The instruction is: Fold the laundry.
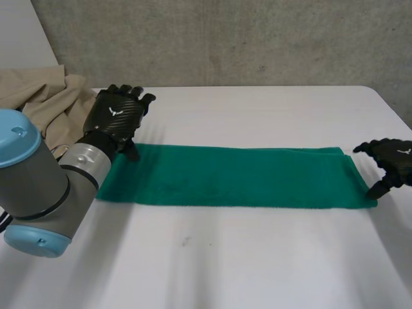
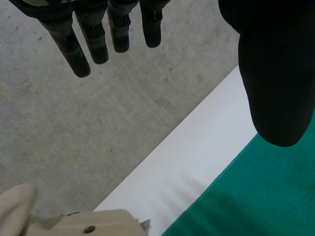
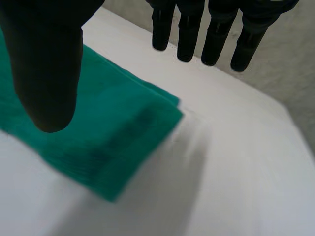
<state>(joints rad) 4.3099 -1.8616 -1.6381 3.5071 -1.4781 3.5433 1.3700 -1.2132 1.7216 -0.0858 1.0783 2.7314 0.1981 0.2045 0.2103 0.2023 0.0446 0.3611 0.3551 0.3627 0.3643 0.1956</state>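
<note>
**A:** What's around the work?

**B:** A beige garment (image 1: 46, 96) is heaped at the far left corner of the white table (image 1: 257, 251). It's crumpled, matte woven stuff. The left wrist view shows a small round stud on it. A rough concrete wall (image 1: 225, 38) stands behind the table.

**A:** Anything in the way?

**B:** In the head view the left arm (image 1: 38, 187) – grey joint, blue caps – covers the towel's near left corner.

**A:** Where's the towel?

**B:** The green towel (image 1: 232, 177) lies flat mid-table, folded into a long, narrow band running left to right. It has a soft, napped surface. The right wrist view shows stacked layers at its right end, with the edges slightly offset.

**A:** Left hand?

**B:** The left hand (image 1: 117, 116) is at the towel's far left corner, next to the beige heap. Its fingers are straight and spread, thumb well apart from them, gripping nothing. The thumb is over the green – can't tell if it touches.

**A:** Right?

**B:** The right hand (image 1: 393, 161) is just beside the towel's right short edge. Its fingers are apart and the thumb is wide of them, so it's holding nothing. The thumb tip is close to the near right corner.
</note>
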